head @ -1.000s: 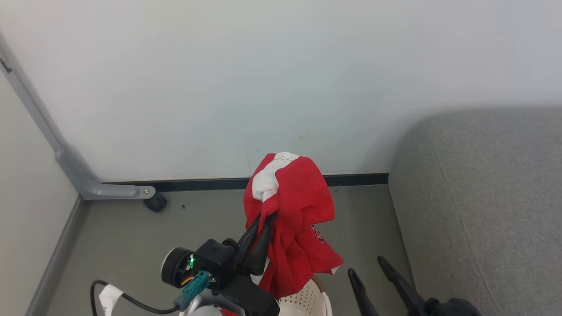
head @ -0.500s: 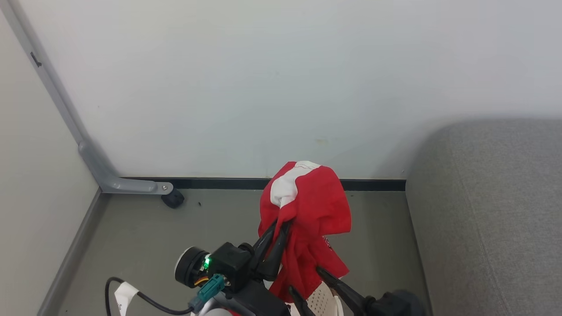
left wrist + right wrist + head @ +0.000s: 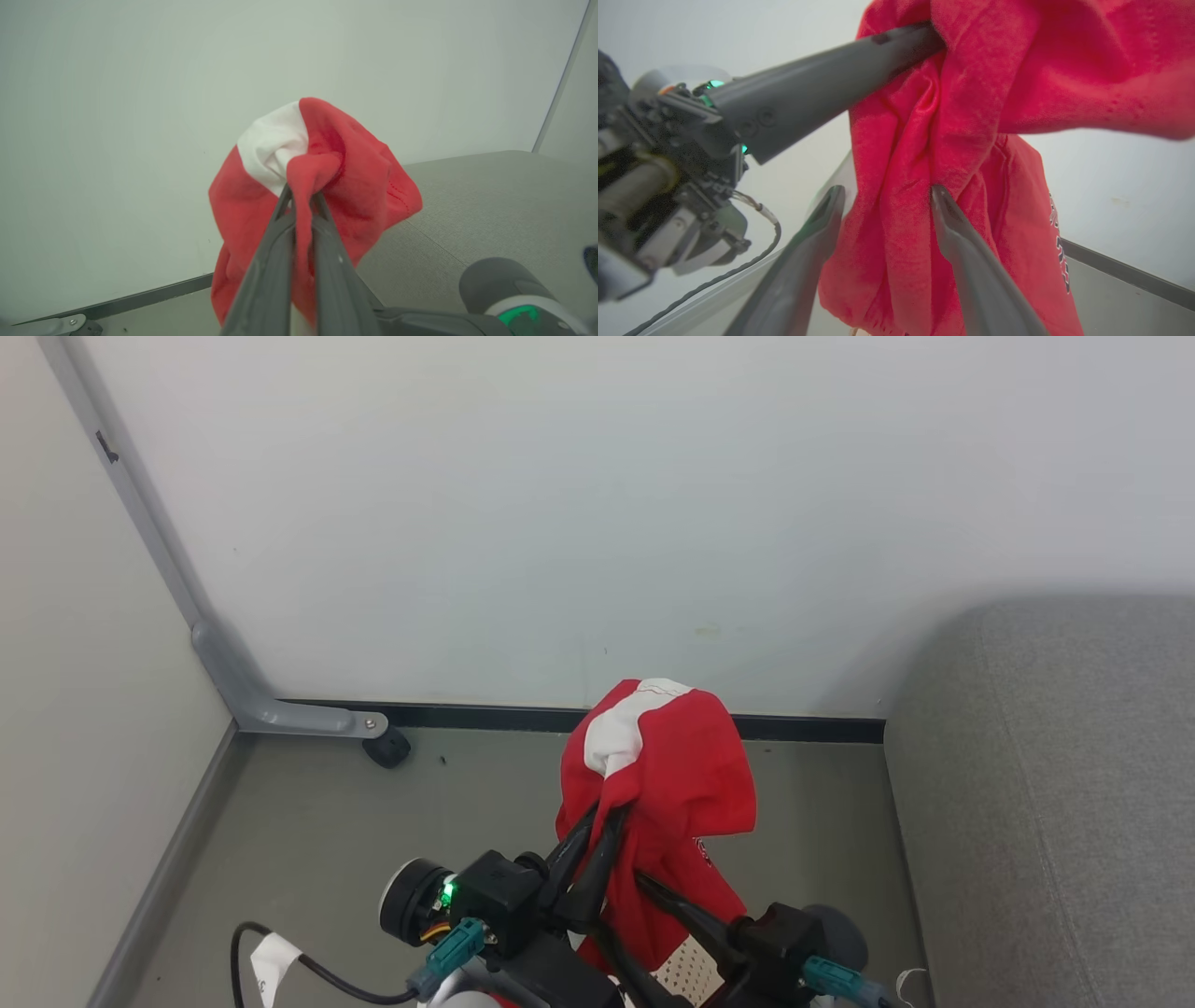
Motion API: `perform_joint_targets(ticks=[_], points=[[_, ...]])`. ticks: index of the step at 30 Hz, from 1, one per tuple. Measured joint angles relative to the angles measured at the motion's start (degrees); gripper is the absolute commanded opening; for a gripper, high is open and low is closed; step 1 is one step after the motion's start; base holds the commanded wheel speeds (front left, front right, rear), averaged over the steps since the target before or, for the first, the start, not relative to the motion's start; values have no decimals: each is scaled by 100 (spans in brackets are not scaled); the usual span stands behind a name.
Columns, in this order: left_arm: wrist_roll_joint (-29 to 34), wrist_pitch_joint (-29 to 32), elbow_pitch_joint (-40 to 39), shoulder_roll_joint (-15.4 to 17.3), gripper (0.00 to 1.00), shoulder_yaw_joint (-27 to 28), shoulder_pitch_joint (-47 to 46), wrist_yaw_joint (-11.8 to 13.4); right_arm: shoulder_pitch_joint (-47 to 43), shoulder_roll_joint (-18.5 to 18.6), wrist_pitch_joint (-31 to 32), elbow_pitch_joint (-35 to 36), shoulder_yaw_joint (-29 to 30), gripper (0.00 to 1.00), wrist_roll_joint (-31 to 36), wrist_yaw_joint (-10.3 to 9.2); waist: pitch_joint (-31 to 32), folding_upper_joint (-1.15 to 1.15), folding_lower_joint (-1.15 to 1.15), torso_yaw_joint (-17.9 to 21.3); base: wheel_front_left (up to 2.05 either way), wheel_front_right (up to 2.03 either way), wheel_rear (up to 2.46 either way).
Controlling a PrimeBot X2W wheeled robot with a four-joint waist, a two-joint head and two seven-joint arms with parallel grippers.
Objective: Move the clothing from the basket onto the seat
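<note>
Since a second ago the right gripper (image 3: 624, 910) has swung in from 5 o'clock in the head view to under the hanging cloth. The whole head view has also slid sideways, so the camera has turned. The clothing (image 3: 667, 775) keeps its place on the left gripper.

That clothing is one bright red garment with a white band at its top. It hangs in the air just below the middle of the head view, bunched into a drooping hood shape, with small printed lettering on its lower part. The left gripper (image 3: 602, 817) is clenched on a pinched fold near the white band and bears the garment's weight. The right gripper's fingers stand spread wide, one on each side of a hanging fold, and have not closed on it.

At 6 o'clock, below the garment, a patch of the basket (image 3: 686, 966) shows its perforated wall. The seat (image 3: 1055, 784) lies at 3 to 4 o'clock, well apart from the garment. A bare grey floor (image 3: 308, 840) and a pale wall (image 3: 560, 523) lie beyond.

The step in hand looks like the carry from basket to seat, with a second hold being prepared. The next move probably calls for closing the right fingers on that fold. Both arms would then swing toward 3 o'clock, high enough for the tail to pass the seat's rounded edge.
</note>
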State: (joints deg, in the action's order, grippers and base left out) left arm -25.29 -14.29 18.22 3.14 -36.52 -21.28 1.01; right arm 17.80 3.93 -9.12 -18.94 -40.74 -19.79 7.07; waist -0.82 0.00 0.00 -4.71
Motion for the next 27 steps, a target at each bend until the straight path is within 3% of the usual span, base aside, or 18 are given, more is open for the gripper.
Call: perform_joint_targets(ticks=[1, 2, 20, 22, 23, 24, 27], points=[[-10, 0, -3, 0, 0, -7, -1, 0, 48, -2, -1, -52, -40, 58, -24, 0, -2, 0, 0, -5, 0, 0, 0], [-20, 0, -4, -1, 0, -15, -1, 0, 85, -3, -4, -86, -58, 0, -71, 0, -4, 0, 0, -9, 0, 0, 0], [-37, 0, -63, -3, 0, -66, -18, 52, 525, -5, -287, -589, -234, 0, -552, 0, -24, 0, 0, -45, 0, 0, 0], [-37, 0, -65, -3, 41, -67, -19, 58, 573, -4, -314, -615, -180, 0, -572, 0, -24, 0, 0, -44, 0, 0, 0], [-37, 0, -65, -3, 93, -67, -19, 59, 604, -4, -316, -641, -156, 0, -595, 1, -24, 0, 0, -43, 0, 0, 0], [-37, 0, -65, -3, 100, -68, -19, 60, 633, -4, -339, -655, -123, 0, -602, 0, -23, 0, 0, -42, 0, 0, 0], [-37, 0, -75, -2, 100, -76, -18, 78, 664, -4, -365, -719, -24, 0, -633, 0, -20, 0, 0, -37, 0, 0, 0]])
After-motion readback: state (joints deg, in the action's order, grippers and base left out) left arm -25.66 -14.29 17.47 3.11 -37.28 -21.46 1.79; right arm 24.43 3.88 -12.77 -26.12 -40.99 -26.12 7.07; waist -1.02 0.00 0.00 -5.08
